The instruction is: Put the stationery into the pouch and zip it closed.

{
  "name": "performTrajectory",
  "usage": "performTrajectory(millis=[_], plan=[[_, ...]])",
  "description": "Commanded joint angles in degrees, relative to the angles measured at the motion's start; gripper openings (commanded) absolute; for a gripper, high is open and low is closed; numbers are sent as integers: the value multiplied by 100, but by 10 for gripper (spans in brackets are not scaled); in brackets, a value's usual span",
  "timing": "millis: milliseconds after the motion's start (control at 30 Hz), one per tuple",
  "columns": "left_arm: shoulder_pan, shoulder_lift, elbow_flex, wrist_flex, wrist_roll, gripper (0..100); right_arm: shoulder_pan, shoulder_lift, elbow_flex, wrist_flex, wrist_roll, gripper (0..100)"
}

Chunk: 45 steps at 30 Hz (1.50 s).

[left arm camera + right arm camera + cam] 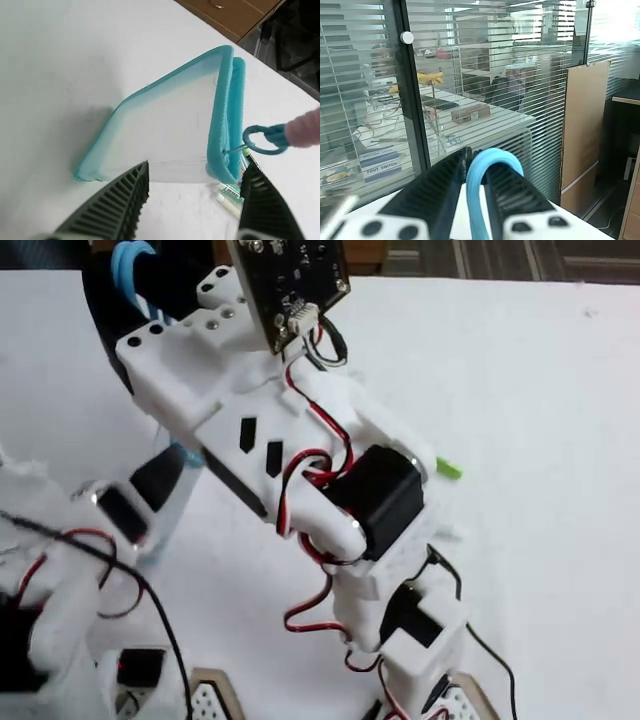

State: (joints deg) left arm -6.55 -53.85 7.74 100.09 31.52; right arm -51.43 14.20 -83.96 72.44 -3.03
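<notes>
The clear, blue-edged pouch (170, 130) stands on its edge on the white worktop (50, 75), its near end between the wide-open, empty jaws of the left gripper (195, 175); the right gripper (475, 160) is clamped on a blue loop (476, 200)

teal pouch (165, 120) between parted hand (196, 169)

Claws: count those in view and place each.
2. The left claw hangs open over the blue pouch; the right claw is shut on a blue loop.
</notes>
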Motion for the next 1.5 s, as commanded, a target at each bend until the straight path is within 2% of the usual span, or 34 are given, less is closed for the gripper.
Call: performTrajectory(millis=[0, 700, 867, 1067, 1333, 1467], plan=[[-22, 242, -35, -105, 35, 301, -22, -180, -18, -13, 62, 17], [-13, 1138, -202, -105, 35, 301, -13, -180, -18, -13, 62, 17], [-13, 1138, -624, 53, 26, 304, -13, -180, -18, -13, 62, 17], [-40, 1147, -105, -123, -870, 305, -13, -180, -18, -13, 62, 17], [-13, 1138, 123, -220, -923, 306, -13, -180, -18, -13, 62, 17], [-13, 1147, 167, -220, -1336, 305, -13, -180, -18, -13, 62, 17]])
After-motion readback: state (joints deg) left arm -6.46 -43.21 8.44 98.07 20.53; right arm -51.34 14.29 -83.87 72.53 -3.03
